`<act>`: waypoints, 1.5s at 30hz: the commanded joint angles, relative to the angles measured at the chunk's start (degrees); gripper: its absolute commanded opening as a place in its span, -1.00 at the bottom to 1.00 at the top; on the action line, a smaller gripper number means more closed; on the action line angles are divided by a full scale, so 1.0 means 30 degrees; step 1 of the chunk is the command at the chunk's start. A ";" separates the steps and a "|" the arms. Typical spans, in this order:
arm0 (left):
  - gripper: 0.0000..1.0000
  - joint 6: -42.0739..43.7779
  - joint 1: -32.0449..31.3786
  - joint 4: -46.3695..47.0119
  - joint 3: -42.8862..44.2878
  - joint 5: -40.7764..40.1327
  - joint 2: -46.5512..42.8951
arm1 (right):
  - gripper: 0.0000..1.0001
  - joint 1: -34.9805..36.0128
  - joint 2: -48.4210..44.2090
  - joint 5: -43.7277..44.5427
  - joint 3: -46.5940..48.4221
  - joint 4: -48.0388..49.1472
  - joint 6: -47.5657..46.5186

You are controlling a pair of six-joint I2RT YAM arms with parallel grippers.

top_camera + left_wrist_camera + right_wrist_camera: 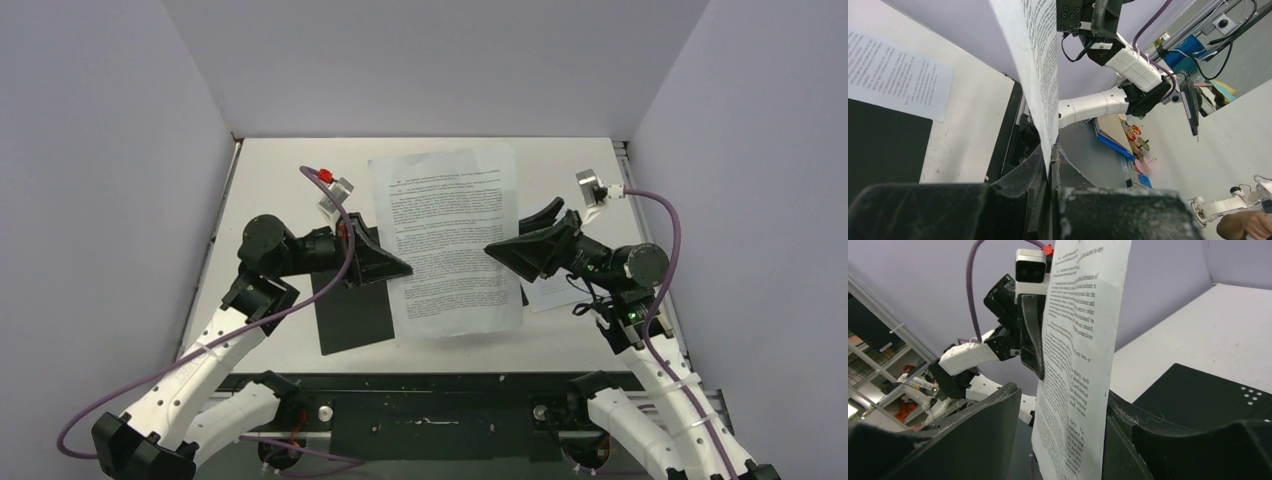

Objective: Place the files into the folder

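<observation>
One file, a white printed sheet (450,230), hangs in the air over the middle of the table. My left gripper (395,268) is shut on its left edge; in the left wrist view (1050,155) the sheet (1040,60) rises from between the closed jaws. My right gripper (510,245) is open at the sheet's right edge; in the right wrist view (1063,400) the sheet (1083,340) stands between the spread jaws. The folder (352,312) lies flat and black on the table under my left arm. It also shows in the right wrist view (1208,400).
A second printed sheet (556,292) lies flat on the table under my right arm, also seen in the left wrist view (893,75). Grey walls close the table on three sides. A black rail (430,400) runs along the near edge.
</observation>
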 commanded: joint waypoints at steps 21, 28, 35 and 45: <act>-1.00 0.0727 0.0061 0.0008 0.0786 -0.0325 0.0037 | -0.53 0.0831 0.0659 -0.1181 0.0516 -0.2160 -0.2065; -1.00 0.0731 0.0079 -0.0002 0.0619 -0.0392 -0.0022 | -0.89 0.0954 0.1331 -0.0715 0.1111 -0.4209 -0.3791; -0.72 0.2055 0.0080 -0.2476 0.0906 -0.2111 -0.0331 | -0.89 0.0973 0.1500 0.0151 0.1676 -0.6219 -0.5373; 0.27 0.4409 0.0200 -0.9562 0.1715 -0.8508 -0.0828 | -0.89 0.0952 0.2628 0.2248 0.3321 -1.0820 -0.8572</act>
